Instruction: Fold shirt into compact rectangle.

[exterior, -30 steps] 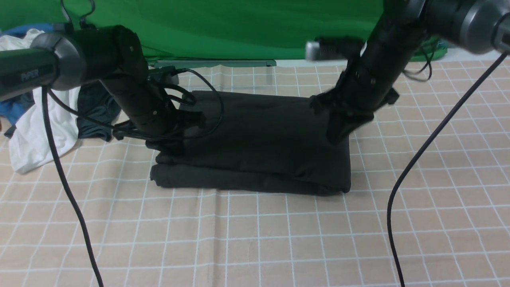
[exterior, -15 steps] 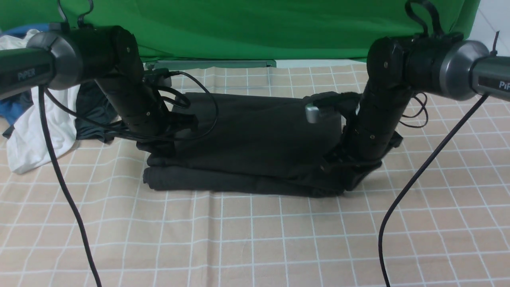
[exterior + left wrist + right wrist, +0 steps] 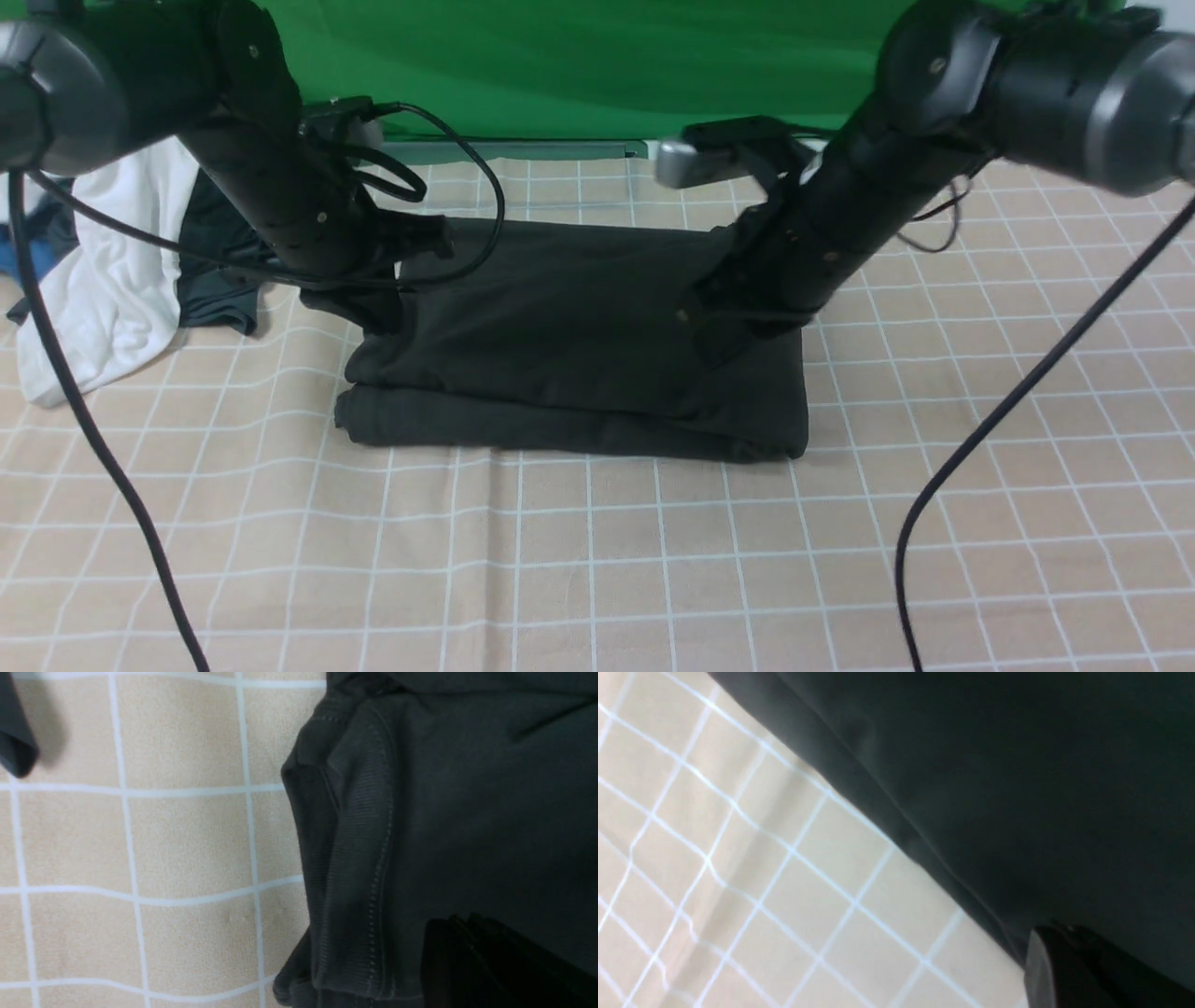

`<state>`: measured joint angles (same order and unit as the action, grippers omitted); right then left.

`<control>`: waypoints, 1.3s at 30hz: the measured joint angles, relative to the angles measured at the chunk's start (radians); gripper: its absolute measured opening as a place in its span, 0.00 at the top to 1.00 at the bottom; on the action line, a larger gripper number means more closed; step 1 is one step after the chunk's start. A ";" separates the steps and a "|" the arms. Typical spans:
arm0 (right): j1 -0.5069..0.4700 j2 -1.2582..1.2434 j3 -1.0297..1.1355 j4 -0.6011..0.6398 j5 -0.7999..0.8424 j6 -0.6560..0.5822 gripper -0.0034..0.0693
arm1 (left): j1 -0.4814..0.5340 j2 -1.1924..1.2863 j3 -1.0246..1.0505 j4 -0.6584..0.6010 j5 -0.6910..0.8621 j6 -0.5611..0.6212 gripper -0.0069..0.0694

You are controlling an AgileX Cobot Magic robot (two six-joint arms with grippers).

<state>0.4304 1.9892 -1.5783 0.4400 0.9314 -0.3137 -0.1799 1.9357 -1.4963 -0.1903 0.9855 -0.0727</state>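
Note:
The black shirt (image 3: 579, 317) lies folded in a stacked rectangle in the middle of the checked cloth. Its ribbed, stitched hem (image 3: 364, 858) shows in the left wrist view, and a smooth folded edge of the shirt (image 3: 1017, 765) in the right wrist view. My left gripper (image 3: 381, 322) is shut, its tip raised above the shirt's left edge. My right gripper (image 3: 717, 353) is shut too, over the right part of the top layer. I see no fabric between either pair of fingers. In the wrist views both gripper tips (image 3: 460, 919) (image 3: 1057, 929) show dark against the shirt.
A white shirt (image 3: 112, 280), a smaller dark garment (image 3: 219, 280) and some blue cloth (image 3: 19, 252) lie heaped at the far left. A green backdrop (image 3: 560, 65) closes the back. Black cables (image 3: 980, 448) hang from both arms over the beige checked tablecloth (image 3: 597, 560).
My right arm dropped to the shirt's right edge, then rose and swung left over the top layer. The left arm lifted slightly. The shirt has shifted a little to the left.

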 joint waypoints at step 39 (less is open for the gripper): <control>-0.127 -0.066 -0.008 -0.326 0.218 0.225 0.89 | 0.000 0.006 0.000 0.006 0.111 0.104 0.67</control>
<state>0.3033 1.9234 -1.5867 0.1138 1.1495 -0.0887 -0.1799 1.9415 -1.4963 -0.1845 1.0962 0.0317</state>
